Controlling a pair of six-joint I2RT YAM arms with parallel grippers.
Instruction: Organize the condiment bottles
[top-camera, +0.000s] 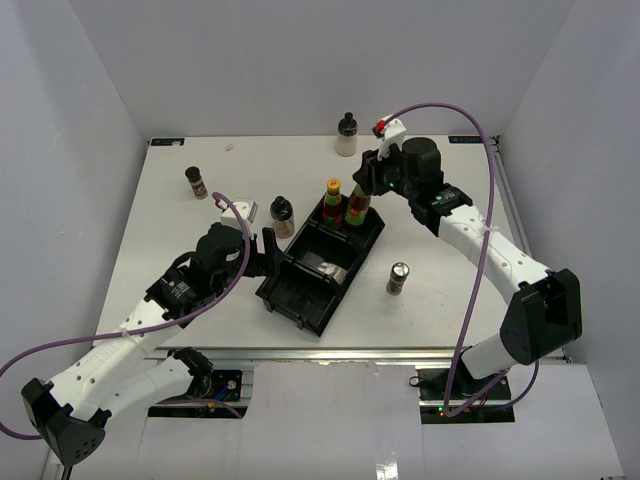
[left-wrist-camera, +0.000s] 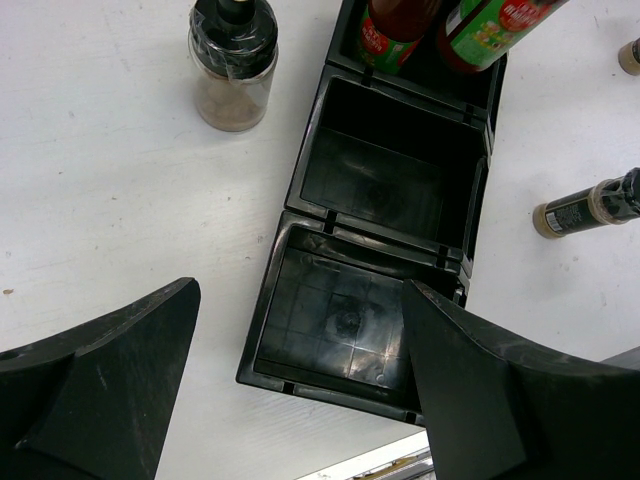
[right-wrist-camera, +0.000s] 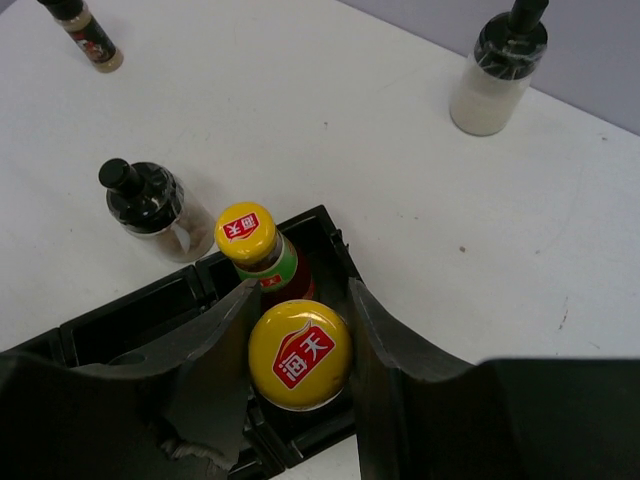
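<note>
Two yellow-capped red-sauce bottles (top-camera: 332, 204) upright in tray (top-camera: 300, 305) end compartment. Cream bottle (top-camera: 347, 138), black-topped jar (top-camera: 283, 218), brown jar (top-camera: 196, 183) and silver-lidded jar (top-camera: 398, 279) upright on table (top-camera: 250, 160).

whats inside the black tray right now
The tray holds two yellow-capped sauce bottles in its far end compartment; the other two compartments look empty. One bottle's cap is in the right claw.

The left arm stretches from lower left to centre frame, the left tool (top-camera: 272, 252) spread wide. The right arm arches in from lower right, the right tool (top-camera: 362, 200) pointing left, fingers narrowly parted.
</note>
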